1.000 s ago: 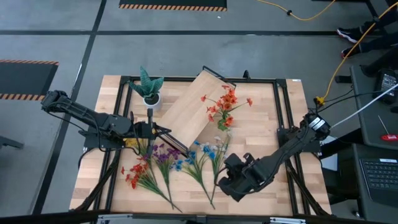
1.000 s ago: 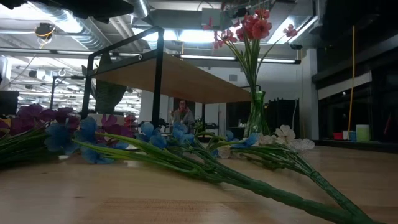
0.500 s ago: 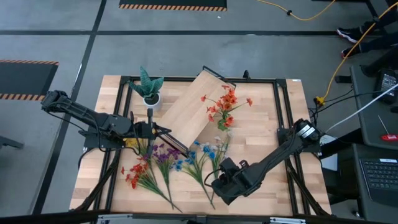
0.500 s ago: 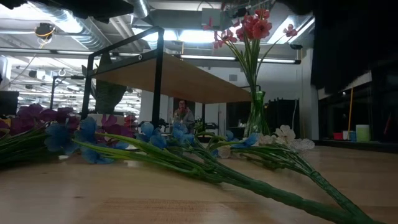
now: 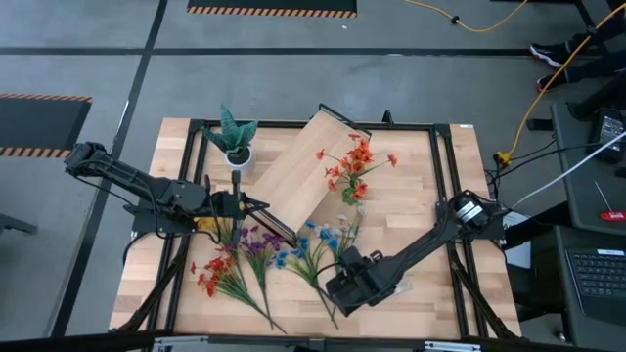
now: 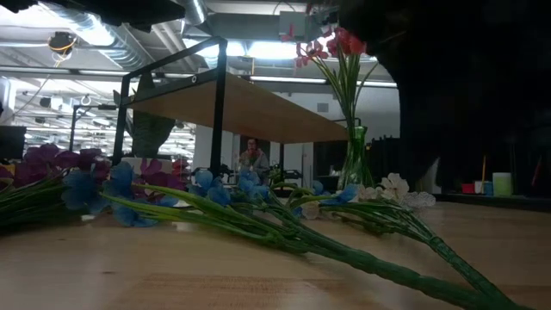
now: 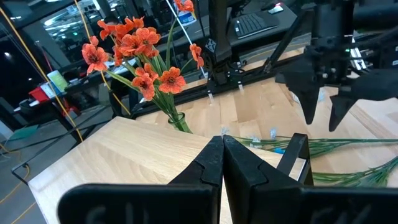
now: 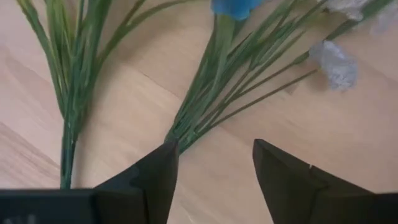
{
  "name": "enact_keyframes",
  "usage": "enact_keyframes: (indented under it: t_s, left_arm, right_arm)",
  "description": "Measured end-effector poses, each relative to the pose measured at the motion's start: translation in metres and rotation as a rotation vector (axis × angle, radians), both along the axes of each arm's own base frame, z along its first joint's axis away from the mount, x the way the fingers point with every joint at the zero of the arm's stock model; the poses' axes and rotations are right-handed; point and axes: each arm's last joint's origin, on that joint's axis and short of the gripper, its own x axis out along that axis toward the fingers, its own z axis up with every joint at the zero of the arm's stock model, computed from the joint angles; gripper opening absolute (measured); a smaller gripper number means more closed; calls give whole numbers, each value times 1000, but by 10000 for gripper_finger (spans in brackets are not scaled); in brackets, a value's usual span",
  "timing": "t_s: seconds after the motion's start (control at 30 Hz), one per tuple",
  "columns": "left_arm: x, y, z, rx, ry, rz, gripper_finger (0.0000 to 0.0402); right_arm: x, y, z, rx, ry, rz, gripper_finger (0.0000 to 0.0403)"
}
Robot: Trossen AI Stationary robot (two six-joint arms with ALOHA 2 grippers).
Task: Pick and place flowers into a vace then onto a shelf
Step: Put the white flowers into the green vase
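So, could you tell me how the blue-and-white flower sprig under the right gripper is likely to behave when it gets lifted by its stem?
Probably light and floppy: the sprig fans into many thin green stalks from one joint, so its blossoms may droop. The stem looks smooth, so it could slip between the open right gripper fingers. Its stalks lie close to the neighbouring sprig, so they might snag it.
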Motion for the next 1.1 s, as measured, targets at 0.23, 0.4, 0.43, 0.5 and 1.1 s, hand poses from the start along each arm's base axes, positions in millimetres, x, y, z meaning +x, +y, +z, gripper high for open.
enact_keyframes:
  t_s: [0.23, 0.4, 0.43, 0.5, 1.1]
  left_arm:
    - [0, 0, 0, 0, 0, 0, 4]
    - [0, 0, 0, 0, 0, 0, 4]
    - [0, 0, 0, 0, 0, 0, 4]
    - [0, 0, 0, 0, 1, 0, 4]
    - [0, 0, 0, 0, 0, 0, 4]
  right_arm:
    - [9, 1, -11, 10, -12, 43, 209]
    - [13, -3, -13, 29, -7, 49, 209]
    - [14, -3, -13, 28, -6, 47, 209]
    - [14, -4, -13, 29, -8, 45, 209]
    - [16, -3, -20, 26, -2, 52, 209]
